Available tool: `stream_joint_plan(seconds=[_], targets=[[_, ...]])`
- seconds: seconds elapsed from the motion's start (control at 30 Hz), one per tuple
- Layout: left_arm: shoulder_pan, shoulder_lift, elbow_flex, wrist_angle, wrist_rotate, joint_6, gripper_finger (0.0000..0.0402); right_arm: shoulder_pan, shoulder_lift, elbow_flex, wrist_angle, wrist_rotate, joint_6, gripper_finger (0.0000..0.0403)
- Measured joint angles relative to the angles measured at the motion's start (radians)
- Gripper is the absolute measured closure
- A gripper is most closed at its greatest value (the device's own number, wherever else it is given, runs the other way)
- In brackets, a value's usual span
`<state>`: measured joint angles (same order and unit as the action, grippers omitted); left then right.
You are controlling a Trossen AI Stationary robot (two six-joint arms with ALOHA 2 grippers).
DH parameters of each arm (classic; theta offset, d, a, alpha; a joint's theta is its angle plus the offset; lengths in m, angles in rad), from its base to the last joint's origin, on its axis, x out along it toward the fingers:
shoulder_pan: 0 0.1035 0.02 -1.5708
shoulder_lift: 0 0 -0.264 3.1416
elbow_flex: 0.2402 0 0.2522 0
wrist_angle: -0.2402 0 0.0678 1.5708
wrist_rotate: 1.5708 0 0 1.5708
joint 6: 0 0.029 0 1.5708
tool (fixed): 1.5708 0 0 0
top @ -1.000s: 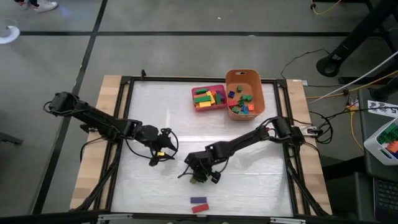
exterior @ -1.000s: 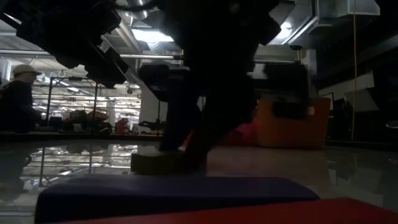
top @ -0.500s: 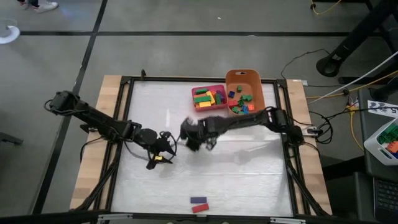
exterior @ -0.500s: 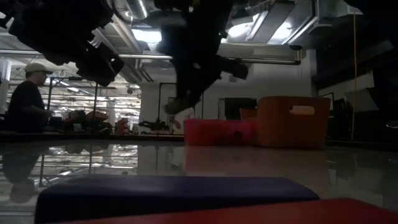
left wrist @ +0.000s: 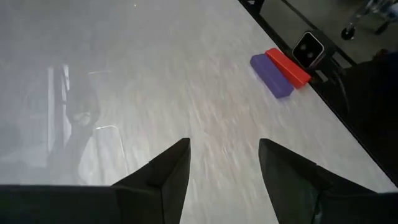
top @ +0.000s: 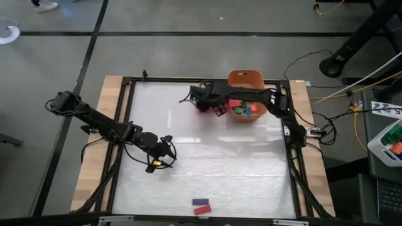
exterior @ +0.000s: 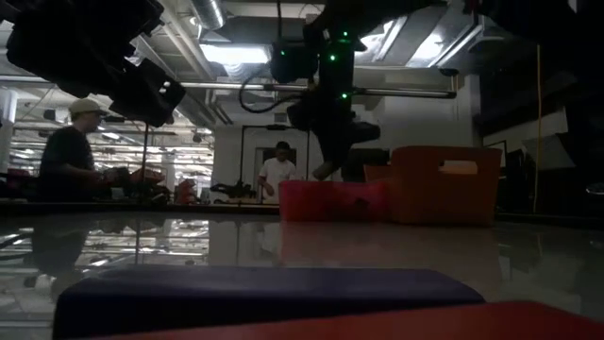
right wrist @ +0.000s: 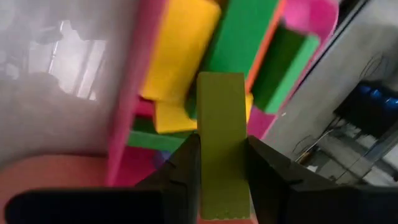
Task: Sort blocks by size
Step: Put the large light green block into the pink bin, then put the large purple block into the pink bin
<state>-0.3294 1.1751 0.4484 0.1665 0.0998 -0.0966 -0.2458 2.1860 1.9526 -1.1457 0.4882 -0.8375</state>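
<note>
My right gripper hangs over the pink tray at the table's far side, shut on an olive-green bar block. The tray holds yellow and green bars; the arm hides most of it in the high view. My left gripper waits open over the table's left middle, with nothing between its fingers. A purple bar and a red bar lie flat side by side at the table's near edge. My right gripper pinches the olive-green bar by its two long sides between its two fingers. The bar lies along the fingers and sticks out past their tips. The fingers slant down from above. The bar hangs clear above the blocks in the tray.
The orange tub with small blocks stands right of the tray at the far edge. A black frame rims the table. Bare tabletop spreads between the tray and the two bars. People stand in the room beyond.
My right gripper has lifted the olive-green bar off the table's middle and swung fast toward the far edge, rising and turning, until it hangs over the pink tray. The bar, which lay on the table, is now clear of it.
</note>
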Motion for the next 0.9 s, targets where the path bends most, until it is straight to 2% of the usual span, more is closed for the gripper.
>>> stream_joint_plan(seconds=[0.3, 0.47, 0.63, 0.9], targets=[[0.000, 0.000, 0.000, 0.000, 0.000, 0.074, 0.0224, -0.099, 0.000, 0.001, -0.003, -0.050, 0.003, 0.0300], [0.000, 0.000, 0.000, 0.001, 0.000, 0.078, 0.0224, -0.108, 0.000, 0.001, 0.001, -0.097, 0.004, 0.0300], [0.000, 0.000, 0.000, 0.002, 0.000, 0.077, 0.0224, -0.107, 0.000, 0.001, 0.001, -0.098, 0.031, 0.0296], [-0.019, 0.042, 0.001, 0.066, -0.001, 0.041, 0.0224, -0.108, 0.000, 0.001, 0.001, -0.095, 0.051, 0.0221]])
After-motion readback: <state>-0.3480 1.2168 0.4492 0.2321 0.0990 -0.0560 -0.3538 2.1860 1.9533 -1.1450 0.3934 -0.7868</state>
